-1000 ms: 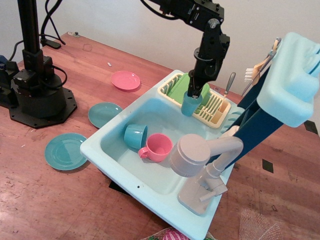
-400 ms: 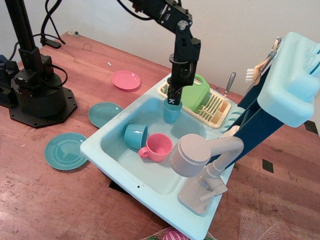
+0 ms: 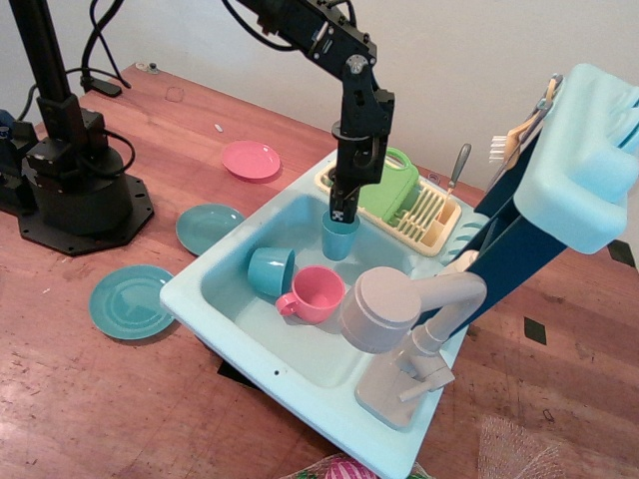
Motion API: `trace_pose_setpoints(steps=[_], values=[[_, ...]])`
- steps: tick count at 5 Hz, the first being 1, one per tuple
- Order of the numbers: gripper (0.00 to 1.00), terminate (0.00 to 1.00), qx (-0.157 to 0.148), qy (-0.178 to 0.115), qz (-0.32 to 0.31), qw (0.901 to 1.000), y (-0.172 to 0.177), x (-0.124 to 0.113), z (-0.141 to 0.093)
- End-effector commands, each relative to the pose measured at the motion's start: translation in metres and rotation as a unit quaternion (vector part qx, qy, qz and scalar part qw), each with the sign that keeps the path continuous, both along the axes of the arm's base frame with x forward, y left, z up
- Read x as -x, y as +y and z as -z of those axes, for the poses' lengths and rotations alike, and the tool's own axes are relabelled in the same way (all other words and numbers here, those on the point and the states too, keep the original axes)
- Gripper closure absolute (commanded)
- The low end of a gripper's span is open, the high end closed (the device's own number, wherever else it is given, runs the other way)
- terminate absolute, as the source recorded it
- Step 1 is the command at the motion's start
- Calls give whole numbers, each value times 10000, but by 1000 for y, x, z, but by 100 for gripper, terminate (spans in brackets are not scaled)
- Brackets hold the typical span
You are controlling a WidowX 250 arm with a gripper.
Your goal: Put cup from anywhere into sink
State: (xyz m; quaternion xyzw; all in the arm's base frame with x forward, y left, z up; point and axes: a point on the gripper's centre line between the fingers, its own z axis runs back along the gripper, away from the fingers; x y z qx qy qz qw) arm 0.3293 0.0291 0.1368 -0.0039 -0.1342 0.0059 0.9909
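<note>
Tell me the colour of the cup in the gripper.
Teal-blue cup, seen in the only view, observation.image.

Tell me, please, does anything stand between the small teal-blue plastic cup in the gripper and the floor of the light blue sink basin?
Nothing visible does. The gripper holds the small teal-blue plastic cup upright inside the light blue plastic sink. The wider teal cup and pink handled cup lie nearer the camera, apart from it.

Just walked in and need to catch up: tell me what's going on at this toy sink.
The robot arm's gripper holds a small teal-blue cup by its rim, upright, low inside the basin of the light blue sink. It has not let go. A wider teal cup and a pink cup already lie in the basin, and the dish rack sits behind it.
</note>
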Motion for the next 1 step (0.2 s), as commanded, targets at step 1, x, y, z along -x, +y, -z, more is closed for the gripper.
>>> trace_pose_setpoints(steps=[1], values=[[0,100,-71,-141,99,9998,3,-9,-16]])
